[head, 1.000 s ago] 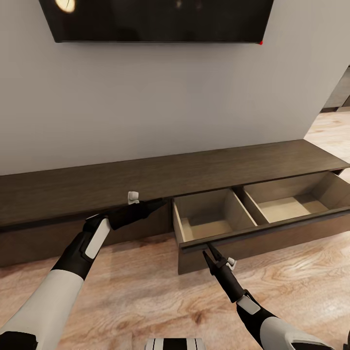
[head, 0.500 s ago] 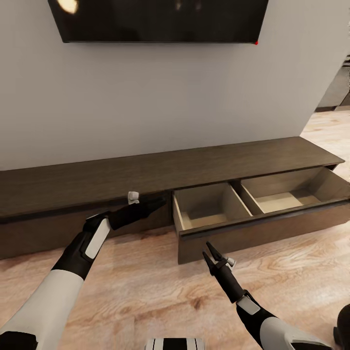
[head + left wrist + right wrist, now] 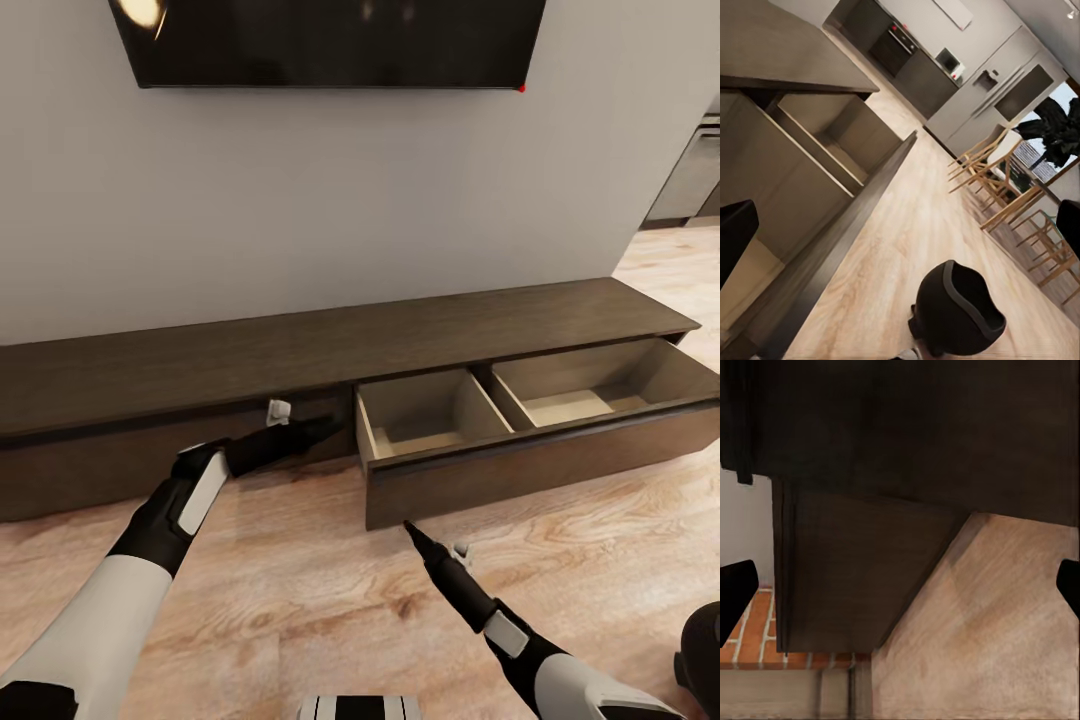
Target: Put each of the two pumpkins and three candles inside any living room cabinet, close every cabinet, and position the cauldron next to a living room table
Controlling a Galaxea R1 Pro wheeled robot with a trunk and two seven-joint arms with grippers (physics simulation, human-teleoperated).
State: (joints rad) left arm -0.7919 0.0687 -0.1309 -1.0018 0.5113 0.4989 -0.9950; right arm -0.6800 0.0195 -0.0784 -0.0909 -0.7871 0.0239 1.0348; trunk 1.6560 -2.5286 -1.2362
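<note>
— While my head camera faces the wall, what is in reach?
— One cabinet (image 3: 300,350), long and dark, its right drawer (image 3: 540,440) pulled out with two pale compartments. One cauldron (image 3: 958,307) stands on the plank floor (image 3: 300,590) nearby.
— Grippers?
— My left gripper (image 3: 325,428) near the drawer's corner: cannot tell. My right gripper (image 3: 410,530) hovers before the drawer front, fingertips spread apart, holding nothing. One TV (image 3: 330,40) hangs above.

Grey wall (image 3: 330,200) w/ black TV (image 3: 330,40); wood-plank floor (image 3: 300,590).
</note>
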